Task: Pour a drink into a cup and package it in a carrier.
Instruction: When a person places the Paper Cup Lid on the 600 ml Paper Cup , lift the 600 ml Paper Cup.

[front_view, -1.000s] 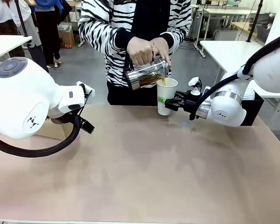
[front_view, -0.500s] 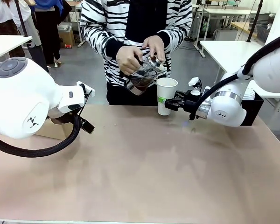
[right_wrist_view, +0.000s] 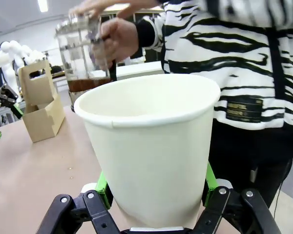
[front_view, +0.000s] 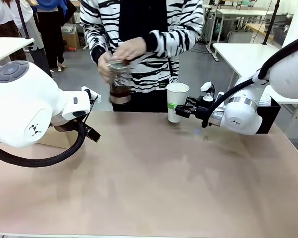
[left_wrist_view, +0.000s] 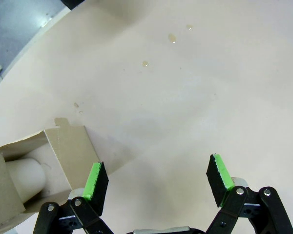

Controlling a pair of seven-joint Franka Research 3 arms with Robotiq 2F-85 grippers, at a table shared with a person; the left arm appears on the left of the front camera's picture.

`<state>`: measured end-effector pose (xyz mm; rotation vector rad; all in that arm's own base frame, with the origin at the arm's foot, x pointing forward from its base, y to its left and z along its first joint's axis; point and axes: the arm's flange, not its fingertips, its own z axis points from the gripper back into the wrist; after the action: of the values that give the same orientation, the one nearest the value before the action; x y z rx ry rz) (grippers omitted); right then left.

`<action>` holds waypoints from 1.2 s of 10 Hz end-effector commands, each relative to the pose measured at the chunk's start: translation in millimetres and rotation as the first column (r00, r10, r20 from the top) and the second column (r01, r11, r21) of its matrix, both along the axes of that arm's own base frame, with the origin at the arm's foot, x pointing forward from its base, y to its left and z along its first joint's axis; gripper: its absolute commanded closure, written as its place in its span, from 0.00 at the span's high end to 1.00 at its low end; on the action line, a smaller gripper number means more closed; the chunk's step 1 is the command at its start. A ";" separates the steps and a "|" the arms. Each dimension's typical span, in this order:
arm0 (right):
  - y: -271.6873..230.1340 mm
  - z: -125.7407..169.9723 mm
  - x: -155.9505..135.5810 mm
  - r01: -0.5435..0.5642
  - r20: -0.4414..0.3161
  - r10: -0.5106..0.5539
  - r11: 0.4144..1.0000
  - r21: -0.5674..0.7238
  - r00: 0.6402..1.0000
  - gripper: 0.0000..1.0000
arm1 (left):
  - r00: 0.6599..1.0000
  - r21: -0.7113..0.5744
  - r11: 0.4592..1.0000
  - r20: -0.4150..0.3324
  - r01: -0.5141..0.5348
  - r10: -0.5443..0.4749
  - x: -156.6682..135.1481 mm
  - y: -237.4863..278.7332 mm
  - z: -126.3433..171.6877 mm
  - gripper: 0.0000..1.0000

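The robot's left hand [left_wrist_view: 157,176] hangs over the bare counter [left_wrist_view: 210,97], its two green-padded fingers spread wide apart with nothing between them. Just beside one finger lies the carrier [left_wrist_view: 63,148], a single tan cardboard box, with one pale rounded thing [left_wrist_view: 24,175] inside it; whether the finger touches the cardboard cannot be told. Farther along the counter sit three small wet drops [left_wrist_view: 172,37].

The robot's right hand [right_wrist_view: 156,187] is clamped on one white paper cup [right_wrist_view: 149,146], a green pad pressed to either side at about mid-height. The cup stands upright, its mouth open. In the front view one green finger pad shows as a small patch against the plain white cup. Each of the two white arms bears a small dark maker's mark, with no legible lettering.

Beyond the cup, across the counter's far edge, a person in a black-and-white striped top holds one glass carafe [front_view: 120,82] upright in both hands [front_view: 131,48], one at its side and one on its lid. The drink [front_view: 120,91] sits dark in the carafe's bottom. From the right wrist, the carafe [right_wrist_view: 83,53] is behind the cup and off to one side, apart from the right hand, with the carrier [right_wrist_view: 41,105] standing farther off on the counter. A badge [right_wrist_view: 241,113] on the person's striped top carries lettering too small to read.
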<state>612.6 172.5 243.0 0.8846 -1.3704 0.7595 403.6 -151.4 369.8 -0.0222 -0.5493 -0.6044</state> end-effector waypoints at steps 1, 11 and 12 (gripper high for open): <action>1.8 4.0 1.2 0.013 0.002 -0.013 1.000 0.009 1.000 0.80 | 1.000 -0.002 1.000 0.000 0.001 -0.001 -0.3 0.0 0.4 1.00; 1.8 4.0 1.2 0.013 0.002 -0.013 1.000 0.009 1.000 0.80 | 1.000 -0.002 1.000 0.000 0.001 -0.001 -0.3 0.0 0.4 1.00; 1.8 4.0 1.2 0.013 0.002 -0.013 1.000 0.009 1.000 0.80 | 1.000 -0.002 1.000 0.000 0.001 -0.001 -0.3 0.0 0.4 1.00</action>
<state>612.6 172.5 243.0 0.8846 -1.3703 0.7595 403.6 -151.4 369.8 -0.0222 -0.5493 -0.6044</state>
